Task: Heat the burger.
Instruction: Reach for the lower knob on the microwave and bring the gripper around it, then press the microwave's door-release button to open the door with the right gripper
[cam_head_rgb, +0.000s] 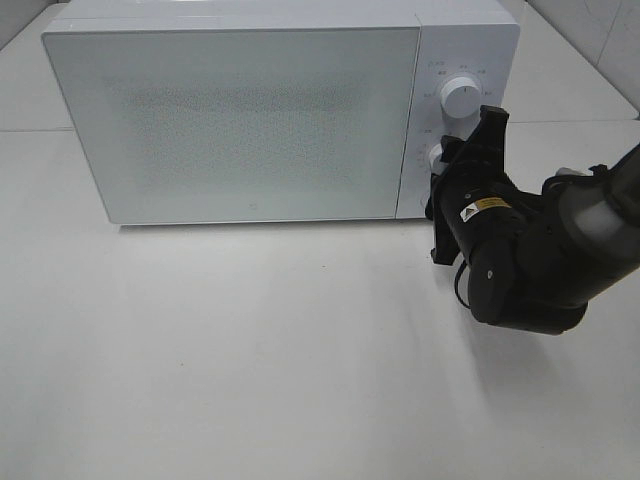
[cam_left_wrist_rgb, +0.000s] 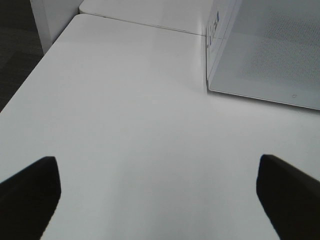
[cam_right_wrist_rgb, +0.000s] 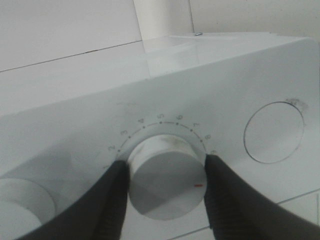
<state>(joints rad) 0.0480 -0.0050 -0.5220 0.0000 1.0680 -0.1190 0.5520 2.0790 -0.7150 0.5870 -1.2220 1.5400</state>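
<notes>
With the microwave (cam_head_rgb: 250, 110) door shut and the burger unseen, presumably inside, the right end effector (cam_right_wrist_rgb: 166, 170) clasps the lower knob (cam_right_wrist_rgb: 165, 187), so setting the timer is in hand and calls for a twist, while the left end effector (cam_left_wrist_rgb: 160, 200) gapes wide over the tabletop (cam_left_wrist_rgb: 125, 100).

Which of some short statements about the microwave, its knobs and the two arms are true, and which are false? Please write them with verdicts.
1. The microwave door is open. False: it is closed.
2. The right arm's jaws grip the lower knob, one on each side. True.
3. The left arm's jaws hold the burger. False: they stand wide open over the bare table, and no burger shows in any view.
4. Nothing touches the upper knob. True.
</notes>
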